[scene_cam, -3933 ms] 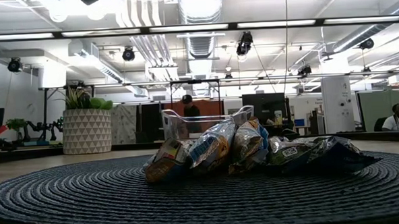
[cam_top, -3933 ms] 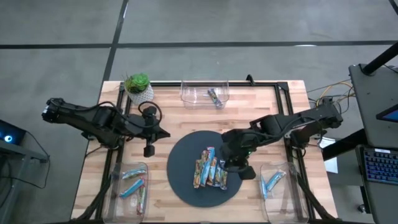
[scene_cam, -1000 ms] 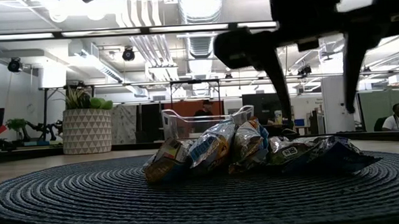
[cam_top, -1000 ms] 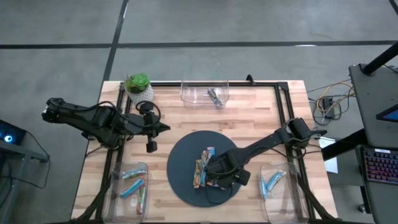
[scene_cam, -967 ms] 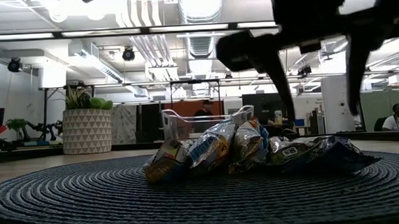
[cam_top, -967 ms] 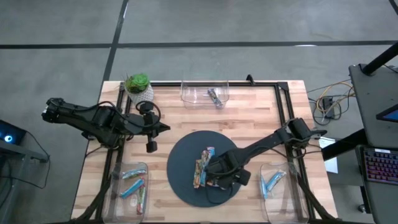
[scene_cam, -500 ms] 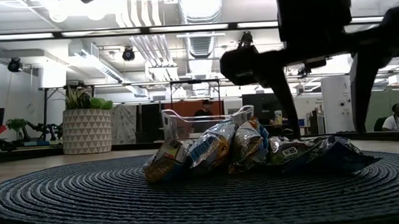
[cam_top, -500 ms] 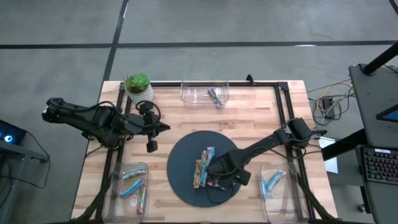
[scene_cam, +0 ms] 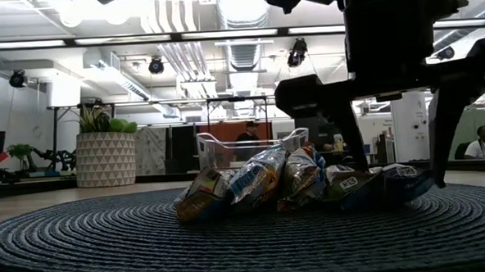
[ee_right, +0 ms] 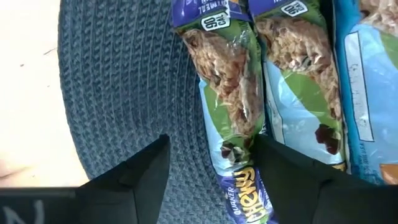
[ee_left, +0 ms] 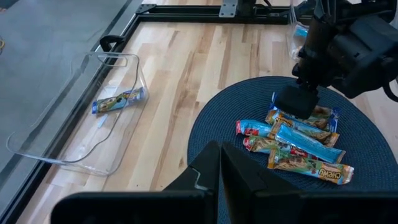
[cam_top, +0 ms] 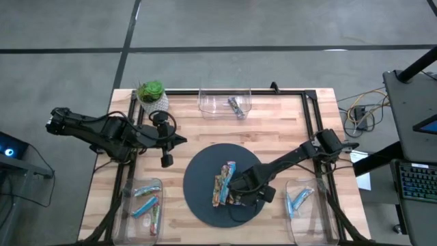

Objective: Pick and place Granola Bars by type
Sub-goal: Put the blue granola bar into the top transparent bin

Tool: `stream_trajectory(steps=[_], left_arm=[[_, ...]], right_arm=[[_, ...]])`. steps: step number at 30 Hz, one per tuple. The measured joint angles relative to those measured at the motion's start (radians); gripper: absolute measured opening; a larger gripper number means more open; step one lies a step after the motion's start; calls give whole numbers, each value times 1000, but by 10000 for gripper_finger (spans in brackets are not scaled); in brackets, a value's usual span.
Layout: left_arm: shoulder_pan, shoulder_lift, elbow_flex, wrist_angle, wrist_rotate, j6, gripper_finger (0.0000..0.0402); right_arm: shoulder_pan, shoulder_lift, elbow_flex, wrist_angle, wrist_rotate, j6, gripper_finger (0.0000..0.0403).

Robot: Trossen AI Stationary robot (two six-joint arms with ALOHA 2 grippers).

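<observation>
On a wooden counter [cam_top: 273, 130], a row of granola bars [cam_top: 226, 184] lies side by side on a dark round mat [cam_top: 201, 198]. The right hand [cam_top: 241, 193] is down at the row's right end, its fingers [ee_right: 146, 168] spread apart on either side of the outermost bar [ee_right: 233, 112]. The left hand [cam_top: 164, 161] waits closed, over the counter left of the mat.

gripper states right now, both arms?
Left gripper: shut, empty, waiting off the mat.
Right gripper: open, fingers straddling the end granola bar, not gripping yet.
</observation>
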Motion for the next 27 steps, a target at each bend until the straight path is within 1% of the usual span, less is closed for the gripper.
stream_trajectory(steps=[5, 14, 18, 22, 27], left_arm=[[0, 0, 0, 0, -9, -1, 0], [0, 0, 0, 0, -24, -1, 0], [0, 0, 0, 0, -25, -1, 0], [0, 0, 0, 0, -26, -1, 0], [0, 0, 0, 0, -26, -1, 0]], right_arm=[[0, 0, -1, 0, 2, 0, 193], [0, 2, -1, 2, 2, 0, 99], [0, 2, -1, 2, 2, -3, 66], [0, 2, -1, 3, 2, -4, 51], [0, 2, -1, 4, 2, -4, 48]])
